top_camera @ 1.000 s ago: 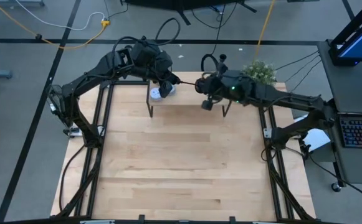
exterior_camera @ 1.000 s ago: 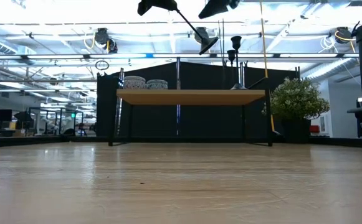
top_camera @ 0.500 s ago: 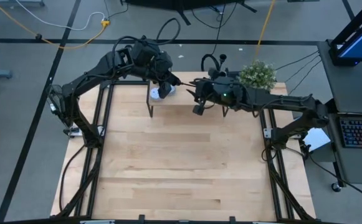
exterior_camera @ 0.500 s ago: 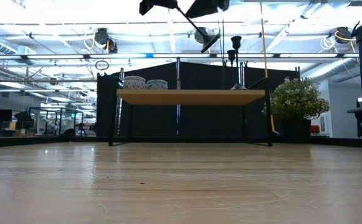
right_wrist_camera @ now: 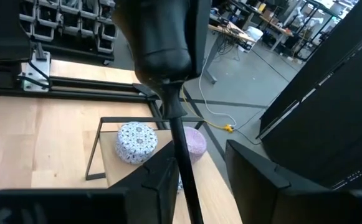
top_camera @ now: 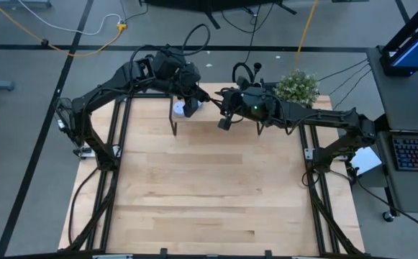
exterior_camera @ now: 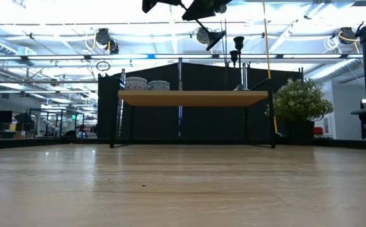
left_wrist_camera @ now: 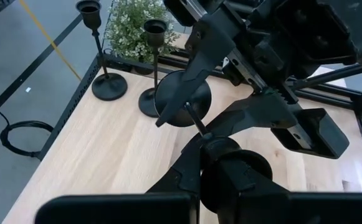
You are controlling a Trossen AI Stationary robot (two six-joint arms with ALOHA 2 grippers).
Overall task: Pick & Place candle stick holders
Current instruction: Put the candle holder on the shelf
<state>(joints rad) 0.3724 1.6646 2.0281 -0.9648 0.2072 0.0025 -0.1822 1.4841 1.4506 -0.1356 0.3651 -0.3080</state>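
The right hand [top_camera: 225, 117] has slid leftward along the far edge, closer to the left hand [top_camera: 190, 99]. The left hand is clamped shut on the cup end of a candle stick holder [left_wrist_camera: 182, 98], held in the air above the small raised bench [exterior_camera: 195, 98] and the two candle tins [right_wrist_camera: 136, 142]. Its stem points toward the right hand, whose fingers [right_wrist_camera: 159, 180] stand apart on either side of the stem and are closing. Farther right, two more holders [left_wrist_camera: 109, 86] stand upright on that bench, near a potted plant [top_camera: 298, 85].
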